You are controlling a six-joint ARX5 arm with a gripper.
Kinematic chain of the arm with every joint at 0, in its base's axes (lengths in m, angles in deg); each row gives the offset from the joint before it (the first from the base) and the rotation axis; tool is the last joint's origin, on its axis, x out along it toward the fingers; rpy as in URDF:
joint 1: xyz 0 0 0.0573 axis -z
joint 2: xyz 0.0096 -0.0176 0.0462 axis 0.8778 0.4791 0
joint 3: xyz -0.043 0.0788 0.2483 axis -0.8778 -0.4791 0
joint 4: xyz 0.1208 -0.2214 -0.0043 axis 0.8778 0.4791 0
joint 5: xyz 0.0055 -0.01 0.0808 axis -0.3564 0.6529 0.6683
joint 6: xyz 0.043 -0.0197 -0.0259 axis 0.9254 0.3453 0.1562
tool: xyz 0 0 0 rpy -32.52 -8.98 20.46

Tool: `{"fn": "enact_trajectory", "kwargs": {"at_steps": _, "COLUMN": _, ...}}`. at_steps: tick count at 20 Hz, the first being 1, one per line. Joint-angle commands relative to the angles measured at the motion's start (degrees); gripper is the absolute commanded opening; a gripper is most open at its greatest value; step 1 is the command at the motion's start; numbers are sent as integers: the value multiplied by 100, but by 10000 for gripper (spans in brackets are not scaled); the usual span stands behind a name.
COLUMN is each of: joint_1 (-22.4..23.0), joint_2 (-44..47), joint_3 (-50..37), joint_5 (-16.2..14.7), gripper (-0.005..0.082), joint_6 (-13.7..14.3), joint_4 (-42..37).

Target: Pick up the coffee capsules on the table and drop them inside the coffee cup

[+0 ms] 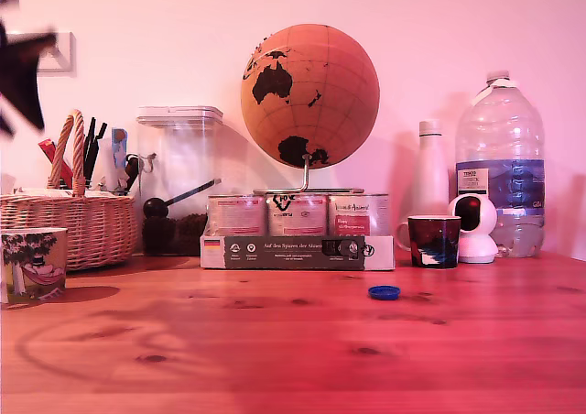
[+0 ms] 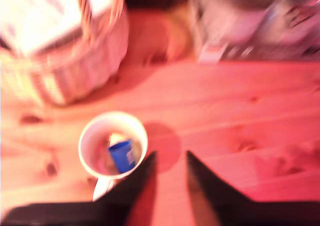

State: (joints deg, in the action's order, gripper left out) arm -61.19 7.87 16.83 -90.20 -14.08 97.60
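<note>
Both views carry a strong pink-red cast. Exterior view: evenly bright, sharp across the table (image 1: 293,341) and shelf items; soft shadows fall on the wall behind the globe (image 1: 309,93) and the water bottle (image 1: 501,162); a dark shape at the upper left corner is smeared by motion blur. Wrist view: blurred throughout, softest along the top; the basket (image 2: 60,46) at upper left is overexposed to near white; the coffee cup (image 2: 113,145) casts a round shadow at frame centre.
</note>
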Motion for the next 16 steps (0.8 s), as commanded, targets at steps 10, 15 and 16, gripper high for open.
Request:
{"fn": "enact_trajectory", "kwargs": {"at_steps": 10, "joint_1": 76, "joint_2": -1692, "joint_3": -1670, "joint_5": -13, "gripper": -24, "joint_6": 42, "joint_4": -1110}}
{"fn": "enact_trajectory", "kwargs": {"at_steps": 15, "joint_1": 111, "joint_2": -2752, "joint_3": -2935, "joint_5": -9, "gripper": -24, "joint_6": 22, "joint_4": -2124}}
{"fn": "enact_trajectory", "kwargs": {"at_steps": 16, "joint_1": 111, "joint_2": -2903, "joint_3": -3134, "joint_5": -7, "gripper": -24, "joint_6": 24, "joint_4": -2271}}
